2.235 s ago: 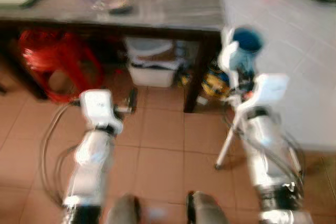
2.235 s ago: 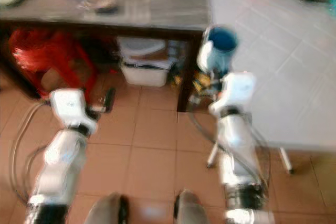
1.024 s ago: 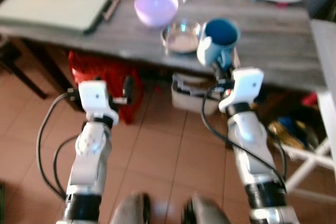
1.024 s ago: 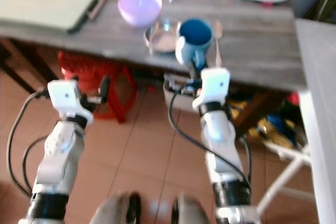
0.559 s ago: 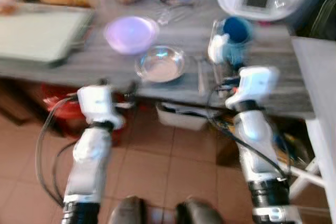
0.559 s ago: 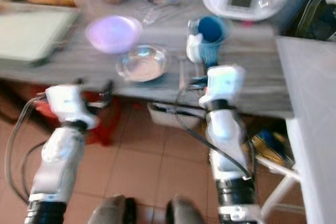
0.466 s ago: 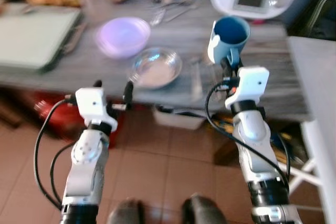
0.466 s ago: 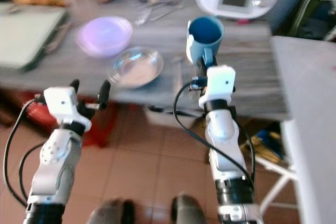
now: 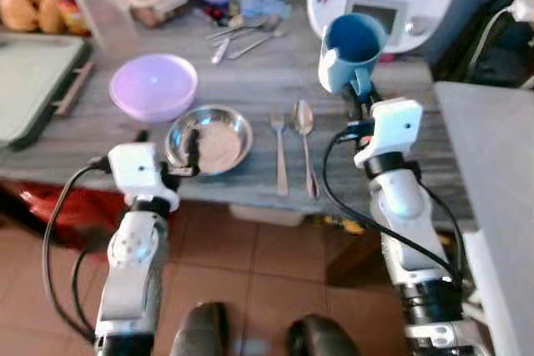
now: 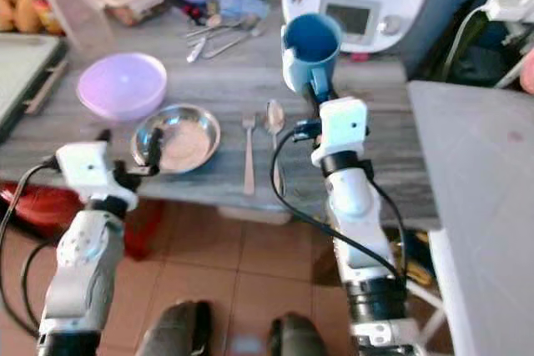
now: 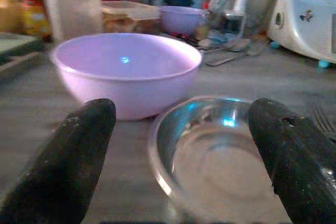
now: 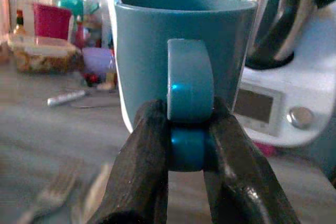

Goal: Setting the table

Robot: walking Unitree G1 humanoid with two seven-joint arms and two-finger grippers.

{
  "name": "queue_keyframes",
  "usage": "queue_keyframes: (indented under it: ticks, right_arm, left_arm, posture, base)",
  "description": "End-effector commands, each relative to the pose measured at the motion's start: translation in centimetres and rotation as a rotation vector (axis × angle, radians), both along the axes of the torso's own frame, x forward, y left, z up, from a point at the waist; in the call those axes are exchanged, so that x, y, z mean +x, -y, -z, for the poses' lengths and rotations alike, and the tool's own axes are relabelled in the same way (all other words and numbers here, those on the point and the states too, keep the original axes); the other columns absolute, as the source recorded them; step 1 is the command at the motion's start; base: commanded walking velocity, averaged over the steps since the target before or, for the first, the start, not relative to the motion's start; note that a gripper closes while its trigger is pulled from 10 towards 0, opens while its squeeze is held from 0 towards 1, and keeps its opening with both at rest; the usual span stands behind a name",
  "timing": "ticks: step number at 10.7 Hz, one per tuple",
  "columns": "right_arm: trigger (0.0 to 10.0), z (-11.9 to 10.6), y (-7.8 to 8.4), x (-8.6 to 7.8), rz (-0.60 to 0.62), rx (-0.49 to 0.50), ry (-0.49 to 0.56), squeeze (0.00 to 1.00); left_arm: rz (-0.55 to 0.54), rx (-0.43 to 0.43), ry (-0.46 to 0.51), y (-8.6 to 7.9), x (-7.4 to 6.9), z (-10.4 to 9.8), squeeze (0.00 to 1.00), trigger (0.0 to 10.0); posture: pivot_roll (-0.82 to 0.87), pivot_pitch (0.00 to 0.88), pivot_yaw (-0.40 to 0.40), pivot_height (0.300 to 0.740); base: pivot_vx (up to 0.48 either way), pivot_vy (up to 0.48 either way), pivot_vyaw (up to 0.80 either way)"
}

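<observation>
Up over the desk (image 9: 400, 135), the right gripper (image 12: 186, 145) pinches the hard, breakable blue mug (image 9: 350, 52) by its handle, while the left gripper (image 11: 181, 150) stays wide open, holding nothing.

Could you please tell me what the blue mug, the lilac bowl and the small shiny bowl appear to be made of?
Blue mug: probably glazed ceramic, with thick walls and a soft gloss. Lilac bowl: likely plastic, slightly translucent and satiny. Small shiny bowl: apparently polished steel, mirror-like with a thin rim.
</observation>
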State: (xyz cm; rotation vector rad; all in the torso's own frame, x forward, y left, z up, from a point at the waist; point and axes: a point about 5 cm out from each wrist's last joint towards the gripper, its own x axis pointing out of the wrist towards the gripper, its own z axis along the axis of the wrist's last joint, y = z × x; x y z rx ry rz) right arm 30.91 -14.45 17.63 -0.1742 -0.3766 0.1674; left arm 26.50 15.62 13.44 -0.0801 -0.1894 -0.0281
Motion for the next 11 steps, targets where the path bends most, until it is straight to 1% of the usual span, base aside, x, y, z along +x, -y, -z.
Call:
queue_keyframes:
  ticks: [1, 3, 4, 5, 6, 7, 8, 9, 10, 11]
  right_arm:
    - [10.0, -0.6, 0.3, -0.1, -0.014, 0.005, 0.03, 0.0]
    - [10.0, -1.8, -1.1, 0.7, -0.227, 0.032, 0.009, 0.0]
    - [10.0, -2.0, -1.3, 0.8, -0.244, 0.02, 0.019, 0.0]
    - [10.0, -2.1, -0.8, 1.4, -0.205, 0.023, 0.016, 0.0]
    - [10.0, -1.9, -0.2, 1.8, -0.174, 0.047, 0.002, 0.0]
    - [10.0, -1.8, 0.6, 2.2, -0.154, 0.059, -0.011, 0.0]
    - [10.0, -2.0, 0.8, 2.3, -0.173, 0.066, -0.008, 0.0]
    - [10.0, -2.2, 0.7, 2.6, -0.221, 0.029, -0.013, 0.0]
    - [10.0, -2.3, 0.9, 3.0, -0.223, -0.007, -0.006, 0.0]
    - [10.0, -2.3, 1.3, 3.5, -0.198, -0.019, 0.001, 0.0]
  left_arm:
    - [-0.025, 0.014, 0.01, -0.3, -0.4, -0.3, 0.0, 10.0]
    - [-0.07, 0.032, -0.012, -1.4, -1.3, -0.1, 0.0, 10.0]
    - [-0.061, 0.039, -0.037, -1.5, -1.8, 0.4, 0.0, 10.0]
    - [-0.024, 0.071, -0.097, -1.7, -3.2, 1.9, 0.0, 10.0]
    - [-0.025, 0.086, -0.121, -2.0, -3.7, 2.4, 0.0, 10.0]
    - [-0.034, 0.087, -0.121, -2.1, -3.7, 2.2, 0.0, 10.0]
    - [-0.037, 0.088, -0.126, -2.1, -3.8, 2.2, 0.0, 10.0]
    - [-0.034, 0.089, -0.135, -2.0, -4.3, 2.2, 0.0, 10.0]
    - [-0.032, 0.091, -0.142, -1.9, -4.5, 2.2, 0.0, 10.0]
    - [-0.035, 0.102, -0.145, -2.2, -4.6, 2.1, 0.0, 10.0]
  posture:
    - [-0.02, 0.164, -0.017, 0.74]
    - [0.0, 0.18, -0.024, 0.74]
    - [0.01, 0.185, -0.025, 0.74]
    - [0.02, 0.198, -0.023, 0.74]
    - [0.03, 0.206, -0.02, 0.74]
    - [0.03, 0.217, -0.019, 0.74]
    - [0.03, 0.227, -0.016, 0.74]
    - [0.03, 0.25, -0.016, 0.74]
    - [0.04, 0.266, -0.015, 0.74]
    - [0.05, 0.274, -0.016, 0.74]
  base:
    - [0.0, 0.0, 0.0]
    - [0.0, 0.0, 0.0]
    - [0.0, 0.0, 0.8]
    - [0.0, 0.0, 0.8]
    - [0.0, 0.0, 0.49]
    - [0.0, 0.0, 0.0]
    - [0.0, 0.0, 0.0]
    - [0.0, 0.0, 0.0]
    - [0.0, 0.0, 0.0]
    - [0.0, 0.0, 0.8]
